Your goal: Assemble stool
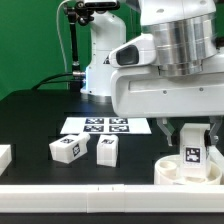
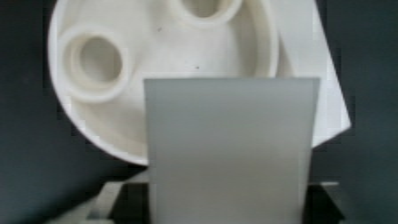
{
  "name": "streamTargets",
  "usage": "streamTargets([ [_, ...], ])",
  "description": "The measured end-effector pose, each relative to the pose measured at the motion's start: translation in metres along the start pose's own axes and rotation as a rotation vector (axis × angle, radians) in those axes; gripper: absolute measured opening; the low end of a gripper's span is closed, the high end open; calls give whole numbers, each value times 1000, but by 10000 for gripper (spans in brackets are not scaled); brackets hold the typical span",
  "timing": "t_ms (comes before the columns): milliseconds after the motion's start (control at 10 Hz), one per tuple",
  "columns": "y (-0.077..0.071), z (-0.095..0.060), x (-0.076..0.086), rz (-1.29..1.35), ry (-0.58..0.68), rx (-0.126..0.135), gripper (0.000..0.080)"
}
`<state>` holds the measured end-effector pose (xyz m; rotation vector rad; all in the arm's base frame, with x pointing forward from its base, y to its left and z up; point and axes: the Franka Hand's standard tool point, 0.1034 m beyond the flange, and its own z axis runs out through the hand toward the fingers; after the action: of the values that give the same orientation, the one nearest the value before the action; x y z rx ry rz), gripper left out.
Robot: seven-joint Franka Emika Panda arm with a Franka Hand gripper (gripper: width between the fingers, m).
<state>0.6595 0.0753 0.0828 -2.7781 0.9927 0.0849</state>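
Note:
My gripper [image 1: 191, 150] hangs at the exterior view's lower right, shut on a white blocky stool leg [image 1: 191, 156] with a black-and-white tag facing the camera. The leg stands upright over the round rimmed seat [image 1: 170, 172], its lower end inside the rim. In the wrist view the leg [image 2: 231, 140] fills the gap between my dark fingers [image 2: 135, 198], and the seat [image 2: 160, 60] with its round sockets lies beyond it. Two more legs [image 1: 66, 149] [image 1: 106, 150] lie loose on the black table to the exterior view's left.
The marker board [image 1: 105, 126] lies flat at the table's middle, behind the loose legs. A long white rail [image 1: 80, 190] runs along the front edge, and a white block [image 1: 4, 157] sits at the far left. The arm's base [image 1: 100, 60] stands at the back.

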Motion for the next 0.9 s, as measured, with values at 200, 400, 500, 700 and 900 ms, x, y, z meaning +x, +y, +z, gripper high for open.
streamTargets([
  [200, -1, 1, -3, 229, -7, 5, 337],
  [400, -1, 2, -4, 406, -14, 9, 337],
  [500, -2, 3, -6, 528, -22, 13, 337],
  [700, -3, 4, -8, 714, -35, 20, 337],
  [900, -3, 4, -9, 821, -42, 28, 337],
])
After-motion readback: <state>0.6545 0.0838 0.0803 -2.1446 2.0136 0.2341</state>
